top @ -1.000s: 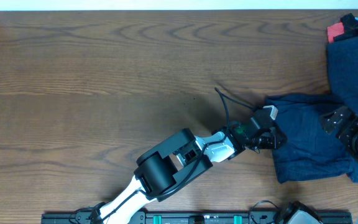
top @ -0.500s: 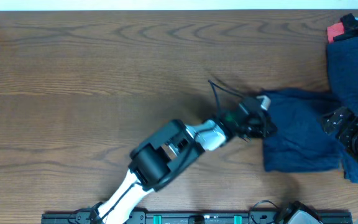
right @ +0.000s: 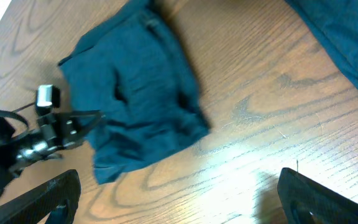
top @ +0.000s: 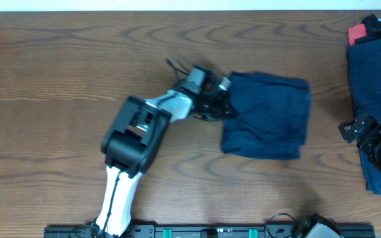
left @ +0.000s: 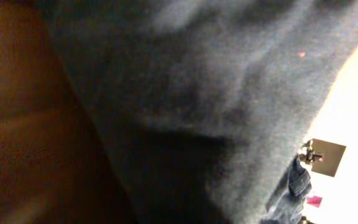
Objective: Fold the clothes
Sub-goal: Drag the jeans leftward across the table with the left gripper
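Overhead, I see my left gripper (top: 221,104) pinching the blue garment's (top: 270,118) left edge, center frame; my right gripper's (top: 353,126) fingers are spread wide at the right edge.

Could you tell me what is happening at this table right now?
The left gripper is clamped on the left edge of a dark blue garment lying mostly flat mid-table. The right gripper hangs open and empty near the pile of clothes at the right edge. Nothing looks neatly folded yet.
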You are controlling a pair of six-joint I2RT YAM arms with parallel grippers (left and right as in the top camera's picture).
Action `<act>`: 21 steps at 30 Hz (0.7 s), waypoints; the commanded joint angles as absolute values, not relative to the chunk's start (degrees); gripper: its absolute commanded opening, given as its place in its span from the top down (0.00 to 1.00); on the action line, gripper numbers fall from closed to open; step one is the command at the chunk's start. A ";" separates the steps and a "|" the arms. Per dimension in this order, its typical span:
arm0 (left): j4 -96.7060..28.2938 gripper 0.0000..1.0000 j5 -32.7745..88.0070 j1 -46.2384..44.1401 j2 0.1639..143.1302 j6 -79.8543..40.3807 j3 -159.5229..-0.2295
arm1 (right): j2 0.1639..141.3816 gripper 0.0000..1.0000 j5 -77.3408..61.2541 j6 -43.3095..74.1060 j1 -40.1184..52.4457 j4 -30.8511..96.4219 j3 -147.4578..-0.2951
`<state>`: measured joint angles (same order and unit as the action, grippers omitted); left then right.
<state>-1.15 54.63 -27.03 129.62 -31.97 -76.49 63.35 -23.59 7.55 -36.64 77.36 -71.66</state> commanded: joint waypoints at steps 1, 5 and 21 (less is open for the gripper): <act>-6.52 0.94 49.93 -20.64 131.39 -22.63 -75.18 | 63.26 0.01 -24.01 6.74 -36.88 77.49 -72.31; -10.04 0.94 49.93 -14.76 131.00 -19.62 -75.18 | 63.26 0.01 -24.01 6.74 -36.88 77.58 -72.31; -28.10 0.94 47.13 1.67 126.93 3.73 -79.05 | 63.26 0.01 -23.79 6.74 -36.88 77.23 -72.31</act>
<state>-24.69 55.22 0.45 127.02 -5.02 -77.73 63.35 -23.57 7.38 -36.64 77.30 -71.66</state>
